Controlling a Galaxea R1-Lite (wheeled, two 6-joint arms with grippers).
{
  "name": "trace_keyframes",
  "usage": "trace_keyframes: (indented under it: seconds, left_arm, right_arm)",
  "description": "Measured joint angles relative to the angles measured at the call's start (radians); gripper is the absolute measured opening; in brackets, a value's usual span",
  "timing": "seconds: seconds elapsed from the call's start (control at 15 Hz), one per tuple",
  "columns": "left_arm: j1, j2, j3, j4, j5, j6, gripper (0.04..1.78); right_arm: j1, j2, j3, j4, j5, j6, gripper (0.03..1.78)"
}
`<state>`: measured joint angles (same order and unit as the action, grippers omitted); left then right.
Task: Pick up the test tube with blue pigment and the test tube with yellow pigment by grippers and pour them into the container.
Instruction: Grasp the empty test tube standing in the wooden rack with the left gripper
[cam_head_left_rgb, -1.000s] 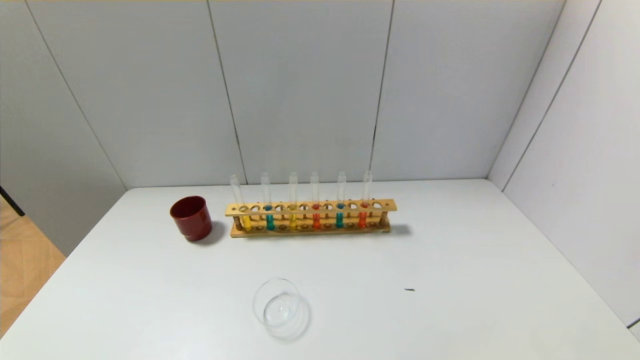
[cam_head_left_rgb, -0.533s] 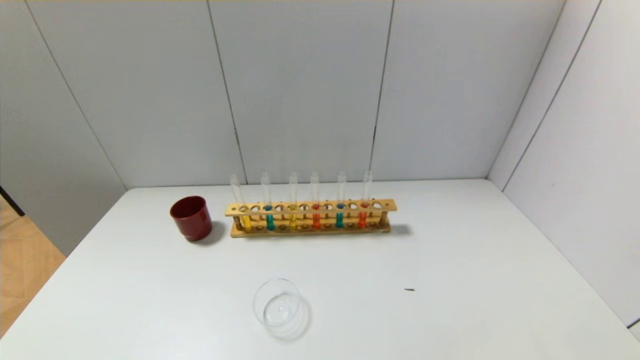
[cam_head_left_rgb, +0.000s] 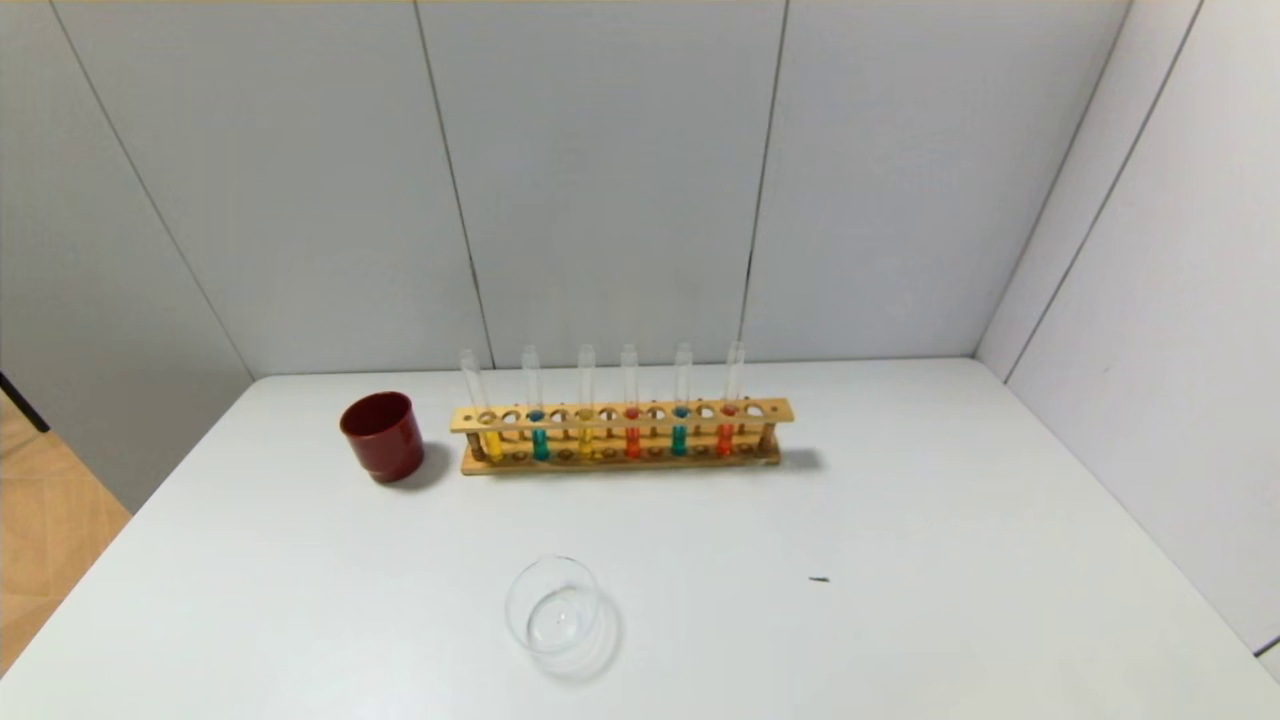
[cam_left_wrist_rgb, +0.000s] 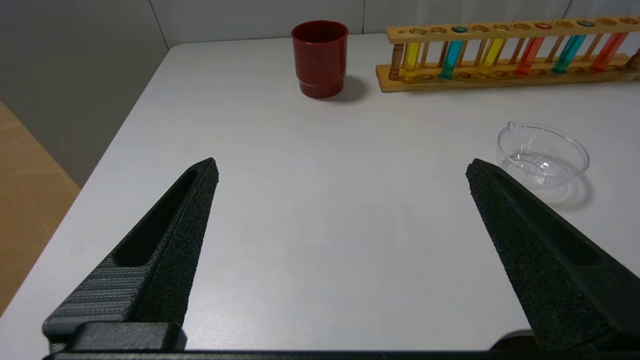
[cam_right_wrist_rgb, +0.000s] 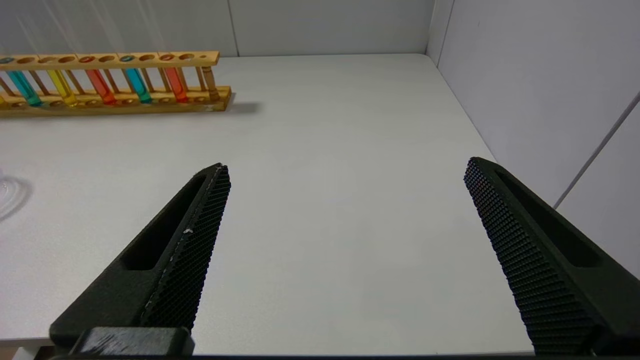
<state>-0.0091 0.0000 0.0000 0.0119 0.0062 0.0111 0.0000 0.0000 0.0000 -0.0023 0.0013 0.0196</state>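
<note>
A wooden rack (cam_head_left_rgb: 620, 412) at the back of the table holds several upright glass tubes. Two hold teal-blue liquid (cam_head_left_rgb: 540, 443) (cam_head_left_rgb: 679, 440); they also show in the left wrist view (cam_left_wrist_rgb: 451, 52) (cam_left_wrist_rgb: 570, 47). The test tube with bright yellow liquid (cam_head_left_rgb: 492, 445) stands at the rack's left end, and a paler yellow tube (cam_head_left_rgb: 585, 440) stands further right. The clear glass dish (cam_head_left_rgb: 553, 605) sits empty near the table's front. My left gripper (cam_left_wrist_rgb: 342, 165) is open and empty over the table's front left. My right gripper (cam_right_wrist_rgb: 346, 165) is open and empty over the front right. Neither gripper shows in the head view.
A dark red cup (cam_head_left_rgb: 382, 435) stands left of the rack. Two tubes with orange-red liquid (cam_head_left_rgb: 632, 441) (cam_head_left_rgb: 724, 440) stand in the rack. Grey walls close the back and the right side. The table's left edge drops to a wooden floor (cam_head_left_rgb: 40, 520).
</note>
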Motion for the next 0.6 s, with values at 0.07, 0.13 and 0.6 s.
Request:
trace_keyframes:
  seconds: [0.07, 0.13, 0.6]
  left_arm:
    - [0.000, 0.000, 0.000, 0.003, -0.003, 0.027, 1.75]
    - [0.000, 0.000, 0.000, 0.005, -0.006, 0.051, 1.75]
    - [0.005, 0.030, -0.160, 0.114, -0.007, 0.103, 1.75]
  right_arm:
    - [0.000, 0.000, 0.000, 0.000, 0.000, 0.000, 1.71]
    - [0.000, 0.000, 0.000, 0.000, 0.000, 0.000, 1.71]
    - [0.000, 0.000, 0.000, 0.000, 0.000, 0.000, 1.71]
